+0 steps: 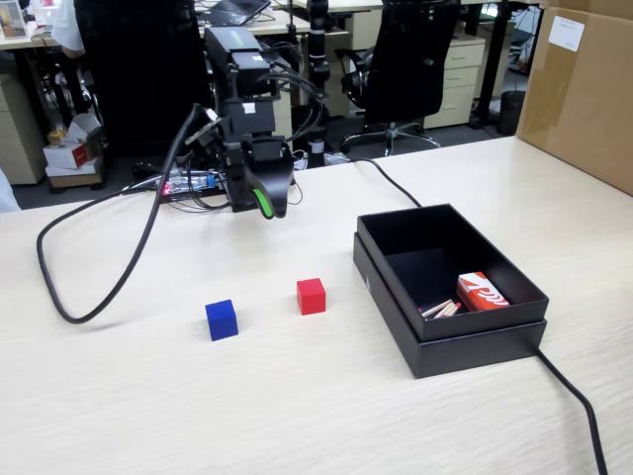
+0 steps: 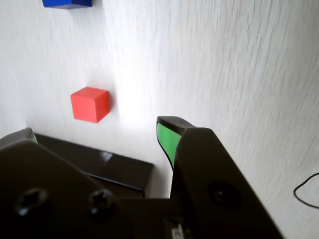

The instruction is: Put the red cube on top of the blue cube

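In the fixed view, the red cube (image 1: 311, 296) and the blue cube (image 1: 222, 320) are seen apart on open worktop (image 1: 297, 396), well clear of every edge; a black box (image 1: 450, 327) lies right of them. The tool (image 1: 269, 206) is held above the far edge. In the wrist view, the tool (image 2: 94, 133) is seen parted and empty, the red cube (image 2: 89, 104) ahead, the blue cube (image 2: 67, 3) at the top edge.

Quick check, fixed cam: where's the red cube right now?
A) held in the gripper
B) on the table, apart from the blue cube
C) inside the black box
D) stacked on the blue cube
B: the red cube sits on the bare table, with a clear gap to the blue cube; the gripper hangs empty farther back, and the black box holds only a red-and-white packet and some small light sticks.
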